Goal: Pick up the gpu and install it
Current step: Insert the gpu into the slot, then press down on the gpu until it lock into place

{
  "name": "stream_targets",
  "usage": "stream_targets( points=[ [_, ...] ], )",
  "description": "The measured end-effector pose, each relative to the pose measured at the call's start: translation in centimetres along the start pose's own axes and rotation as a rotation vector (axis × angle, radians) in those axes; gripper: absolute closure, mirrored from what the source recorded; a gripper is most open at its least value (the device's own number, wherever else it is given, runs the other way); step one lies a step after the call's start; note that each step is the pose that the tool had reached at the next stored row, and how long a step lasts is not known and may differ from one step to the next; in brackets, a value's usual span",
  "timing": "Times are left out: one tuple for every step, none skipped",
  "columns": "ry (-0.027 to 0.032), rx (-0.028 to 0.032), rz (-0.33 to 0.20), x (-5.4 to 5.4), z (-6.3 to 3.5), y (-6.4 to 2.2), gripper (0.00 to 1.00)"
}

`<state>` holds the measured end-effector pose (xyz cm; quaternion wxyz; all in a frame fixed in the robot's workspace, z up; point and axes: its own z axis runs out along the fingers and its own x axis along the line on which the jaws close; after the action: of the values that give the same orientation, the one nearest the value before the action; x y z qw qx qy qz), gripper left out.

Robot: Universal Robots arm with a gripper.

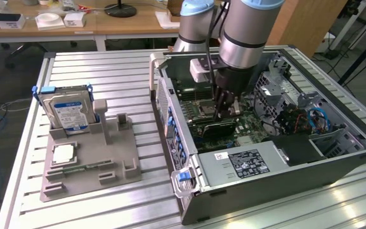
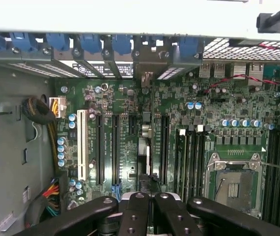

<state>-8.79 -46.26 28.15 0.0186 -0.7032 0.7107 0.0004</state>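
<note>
The gpu (image 1: 212, 128), a thin black card, stands on edge on the motherboard inside the open computer case (image 1: 335, 167). In the wrist view the gpu (image 2: 147, 147) shows edge-on as a narrow strip running along an expansion slot toward the case's rear brackets. My gripper (image 1: 225, 113) reaches down into the case right over the card. Its black fingers (image 2: 139, 214) are pressed together, and the gripper (image 2: 152, 206) is shut at the card's upper edge. The fingers do not pinch the card; whether they rest on it I cannot tell.
On the exterior view's left, a grey fixture (image 1: 116, 164) holds a hard drive (image 1: 68, 107), a processor chip (image 1: 62, 153) and a green memory stick (image 1: 84, 168). Around the gripper are the case walls, the power supply (image 1: 247, 162), cables (image 1: 316, 119) and the CPU socket (image 2: 233, 184).
</note>
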Motion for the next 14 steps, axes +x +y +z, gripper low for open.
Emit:
stream_targets(
  points=[
    [0.0002,-0.0073,0.000,0.00,0.00,-0.12,0.89],
    [0.0002,-0.0079,0.000,0.00,0.00,-0.12,0.89],
    [0.0002,-0.0078,0.000,0.00,0.00,-0.12,0.89],
    [0.0003,-0.0079,0.000,0.00,0.00,-0.12,0.89],
    [0.0003,-0.0079,0.000,0.00,0.00,-0.12,0.89],
    [0.0002,-0.0079,0.000,0.00,0.00,-0.12,0.89],
    [0.0003,-0.0079,0.000,0.00,0.02,-0.12,0.89],
    [0.0000,-0.0077,0.000,0.00,0.07,-0.12,0.89],
    [0.0000,-0.0078,0.000,0.00,0.12,-0.12,0.89],
    [0.0002,-0.0079,0.000,0.01,0.17,-0.12,0.89],
    [0.0004,-0.0080,0.000,0.01,0.18,-0.12,0.89],
    [0.0004,-0.0080,0.000,0.01,0.17,-0.12,0.89],
    [0.0004,-0.0080,0.000,0.01,0.17,-0.12,0.89],
    [0.0004,-0.0079,0.000,0.01,0.18,-0.12,0.89]
  ],
)
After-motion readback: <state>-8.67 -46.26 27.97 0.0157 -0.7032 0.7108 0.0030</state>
